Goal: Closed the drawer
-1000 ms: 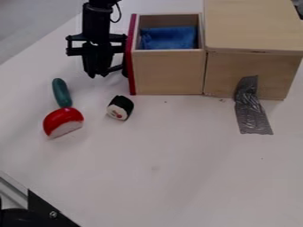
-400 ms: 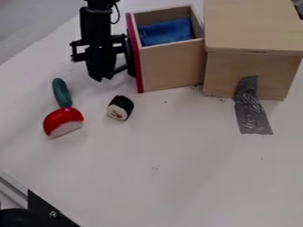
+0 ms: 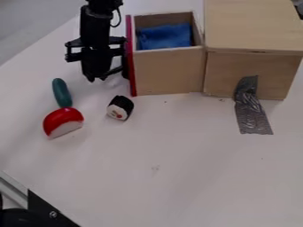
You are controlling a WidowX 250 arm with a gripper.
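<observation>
The drawer has swung straighter, out left of the box; push its red front squarely rightward. Whether the claw is open, I can't tell.

Tool beside open drawer

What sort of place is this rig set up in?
Probably a lab or workshop test bench: a black robot gripper hangs by a wooden drawer, a strip of silver tape runs from the wooden box onto the white tabletop, and toy sushi lies nearby.
</observation>
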